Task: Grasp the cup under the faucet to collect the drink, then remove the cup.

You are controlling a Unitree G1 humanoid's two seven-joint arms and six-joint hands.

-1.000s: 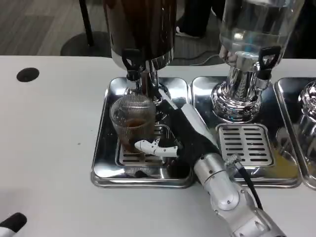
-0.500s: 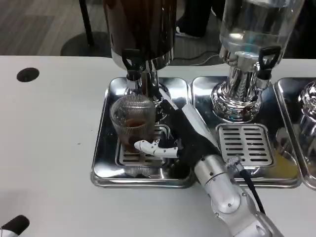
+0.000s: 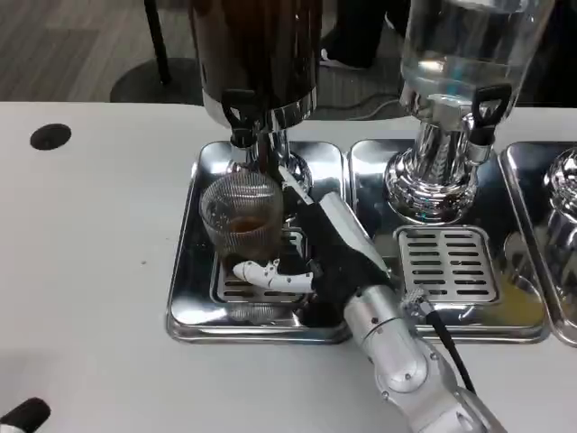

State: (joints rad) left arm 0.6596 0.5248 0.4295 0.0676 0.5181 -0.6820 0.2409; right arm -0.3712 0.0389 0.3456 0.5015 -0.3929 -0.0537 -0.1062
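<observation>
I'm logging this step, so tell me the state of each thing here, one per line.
Cup: upright on the left tray, partly filled with brown drink.
Right hand: open beside the cup.
Dark dispenser: tap above the cup, no stream visible.
Clear dispenser: nothing on its tray.

The top edge is cutting off the dark dispenser [image 3: 257, 54] and the clear dispenser [image 3: 469, 45]; their upper bodies cannot be assessed. The right edge is cutting a third tray [image 3: 532, 244] and its dispenser base [image 3: 565, 185]. The right hand [image 3: 311, 248] is covering the tray [image 3: 185, 298] grate behind it, and its far fingers are hiding against the cup [image 3: 242, 221]; contact there cannot be confirmed. The left hand [image 3: 22, 417] is showing only a dark tip at the bottom edge.
</observation>
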